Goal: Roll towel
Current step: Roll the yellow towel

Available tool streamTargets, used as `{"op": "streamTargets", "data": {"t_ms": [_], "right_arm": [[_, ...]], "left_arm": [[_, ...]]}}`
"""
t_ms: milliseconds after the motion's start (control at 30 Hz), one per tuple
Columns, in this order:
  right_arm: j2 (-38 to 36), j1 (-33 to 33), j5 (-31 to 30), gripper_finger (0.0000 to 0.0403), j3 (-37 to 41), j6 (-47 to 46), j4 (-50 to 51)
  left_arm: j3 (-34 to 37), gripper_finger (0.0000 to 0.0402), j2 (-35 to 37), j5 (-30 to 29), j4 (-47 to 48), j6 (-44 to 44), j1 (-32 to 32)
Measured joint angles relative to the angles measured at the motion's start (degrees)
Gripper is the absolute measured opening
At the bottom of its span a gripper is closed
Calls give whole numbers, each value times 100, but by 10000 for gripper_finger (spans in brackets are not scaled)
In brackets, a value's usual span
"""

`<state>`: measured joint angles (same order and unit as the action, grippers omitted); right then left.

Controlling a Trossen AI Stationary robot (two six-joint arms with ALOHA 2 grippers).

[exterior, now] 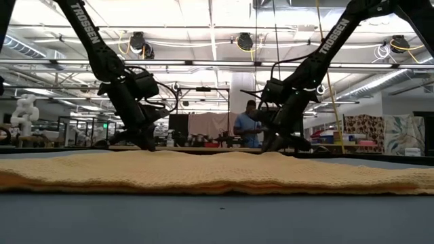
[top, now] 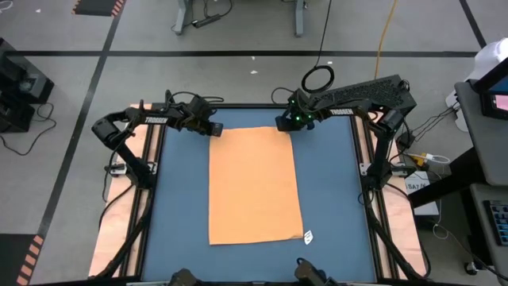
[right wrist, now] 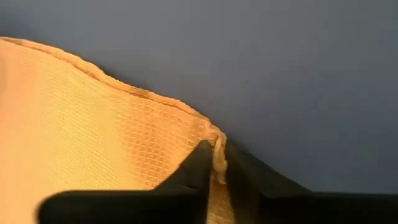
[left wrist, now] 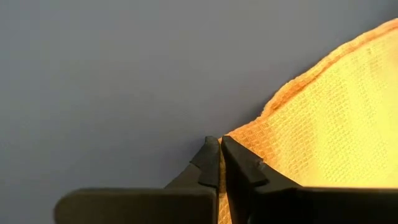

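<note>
Bench (top: 182,199): one, with a blue top; it carries the cloth and both arms work over its far edge.
Towel (top: 254,184): one orange-yellow cloth, spread flat down the middle of the bench, long side running from the far edge toward the near edge; one small white tag (top: 308,236) lies at its near right corner. In the low view the towel (exterior: 217,173) lies low with slight ripples.
Arms: two, both reaching in to the towel's far edge, one at each far corner.
Left gripper (top: 214,129): at the far left corner; in its wrist view the jaws (left wrist: 217,163) are closed together, pinching the corner's hem.
Right gripper (top: 282,123): at the far right corner; in its wrist view the jaws (right wrist: 214,163) are closing on a bunched bit of hem.
Person (exterior: 247,127): one, standing in the room well behind the bench.
</note>
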<state>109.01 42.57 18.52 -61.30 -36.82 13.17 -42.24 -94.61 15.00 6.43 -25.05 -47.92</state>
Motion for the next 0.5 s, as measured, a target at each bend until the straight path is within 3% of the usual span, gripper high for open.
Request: {"op": "streamTargets", "data": {"t_ms": [67,200,500], "right_arm": [[0,2,-1,10,0,43,7],[0,2,-10,13,0,67,111],[0,87,-20,5,0,214,129]], "left_arm": [[0,10,14,180,22,0,-19],[2,21,156,590,51,-7,-93],[2,86,570,615,417,43,-334]]}}
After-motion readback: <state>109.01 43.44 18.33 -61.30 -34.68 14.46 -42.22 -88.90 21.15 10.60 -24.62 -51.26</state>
